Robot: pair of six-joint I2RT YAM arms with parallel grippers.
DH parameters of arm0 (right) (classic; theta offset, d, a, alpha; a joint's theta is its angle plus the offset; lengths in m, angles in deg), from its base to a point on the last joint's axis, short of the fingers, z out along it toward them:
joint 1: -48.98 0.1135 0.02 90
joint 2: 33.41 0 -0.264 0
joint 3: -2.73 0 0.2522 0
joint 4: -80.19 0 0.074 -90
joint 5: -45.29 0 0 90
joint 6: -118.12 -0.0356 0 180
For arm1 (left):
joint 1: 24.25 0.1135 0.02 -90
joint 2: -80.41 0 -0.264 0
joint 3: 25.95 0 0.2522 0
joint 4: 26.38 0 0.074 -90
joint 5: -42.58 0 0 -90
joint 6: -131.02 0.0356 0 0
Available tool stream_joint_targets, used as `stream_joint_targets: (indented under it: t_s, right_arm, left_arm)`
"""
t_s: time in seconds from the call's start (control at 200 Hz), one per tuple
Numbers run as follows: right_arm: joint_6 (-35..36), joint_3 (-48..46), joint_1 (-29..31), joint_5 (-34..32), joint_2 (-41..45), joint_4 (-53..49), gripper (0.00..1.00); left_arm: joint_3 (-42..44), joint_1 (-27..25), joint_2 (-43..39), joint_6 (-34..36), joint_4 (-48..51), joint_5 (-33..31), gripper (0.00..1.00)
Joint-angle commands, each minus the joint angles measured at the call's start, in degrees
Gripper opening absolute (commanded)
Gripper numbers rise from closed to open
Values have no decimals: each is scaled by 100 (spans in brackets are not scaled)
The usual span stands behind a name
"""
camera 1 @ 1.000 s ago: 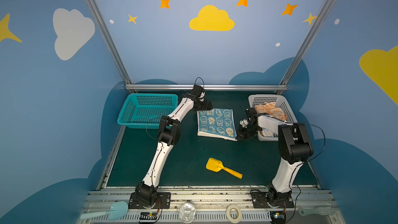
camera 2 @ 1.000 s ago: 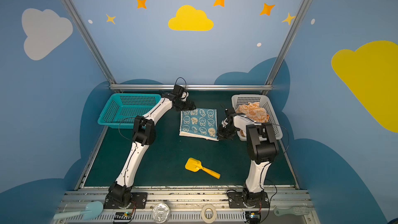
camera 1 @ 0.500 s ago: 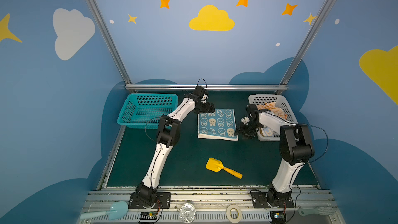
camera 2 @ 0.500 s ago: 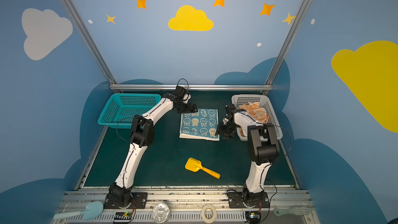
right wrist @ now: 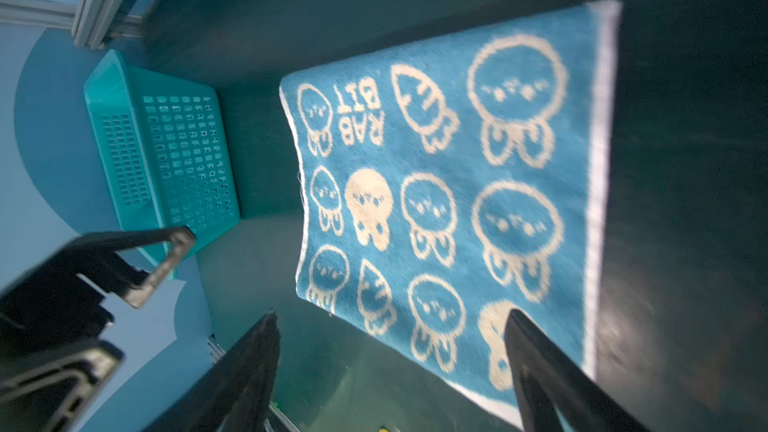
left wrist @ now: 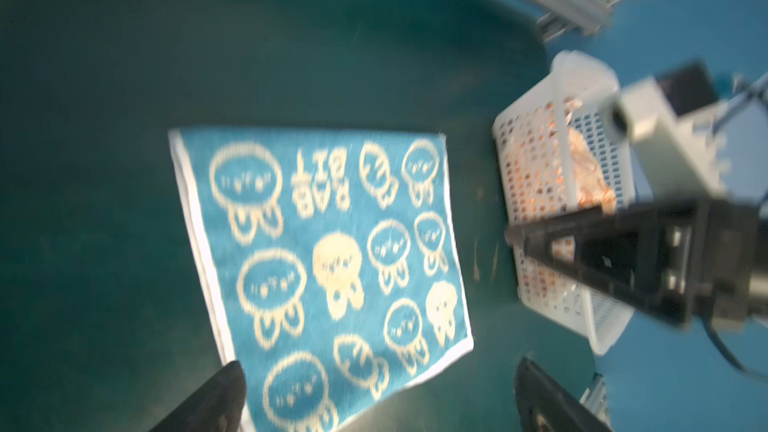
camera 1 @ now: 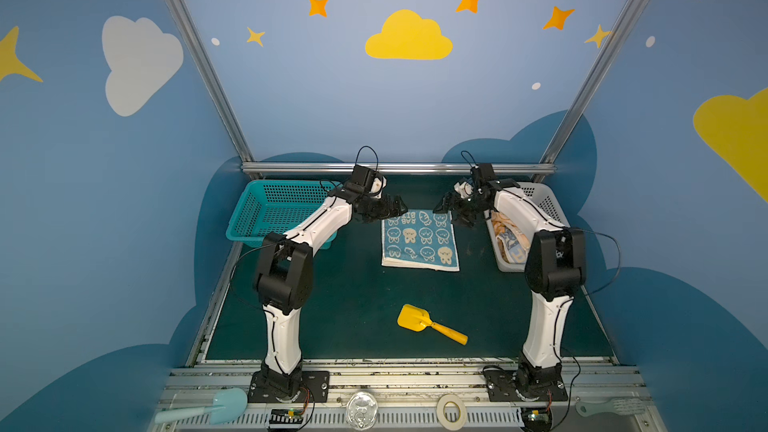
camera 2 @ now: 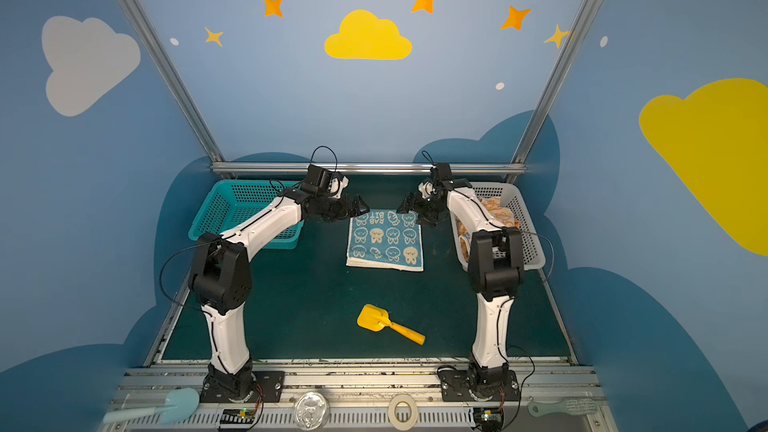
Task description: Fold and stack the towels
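Blue towel (camera 1: 420, 241) flat on green mat (camera 1: 353, 284), grippers empty
Soft, squarish, cream-hemmed; left gripper (camera 1: 398, 210) gapes wide by its 11 o'clock corner, right gripper (camera 1: 445, 211) wide by 1 o'clock; crumpled orange towels (camera 1: 505, 228) in the perforated white basket (camera 1: 540, 193) at 3 o'clock

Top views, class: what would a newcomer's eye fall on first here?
The blue towel lies flat mid-table, with the left gripper and right gripper open at its far corners. Orange towels sit in the white basket on the right, and a yellow scoop lies nearer the front.
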Motion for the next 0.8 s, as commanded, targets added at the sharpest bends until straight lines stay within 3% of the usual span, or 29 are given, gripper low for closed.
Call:
stream_joint_targets:
  t_s: [0.0,0.36,0.581,0.796]
  right_arm:
    - [-97,627,350,603,-513,-44,85]
    - [-148,1913,826,1161,-1853,71,85]
    - [-38,2415,873,1126,-2353,96,85]
    - [-49,2686,893,1081,-2569,-94,85]
  left_arm:
    - [848,-30,-331,-403,-688,226,100]
    - [1947,-320,-750,-827,-1337,418,100]
    - [2333,-465,-1180,-1002,-1526,355,100]
    - [2426,-532,-1055,-995,-1549,444,100]
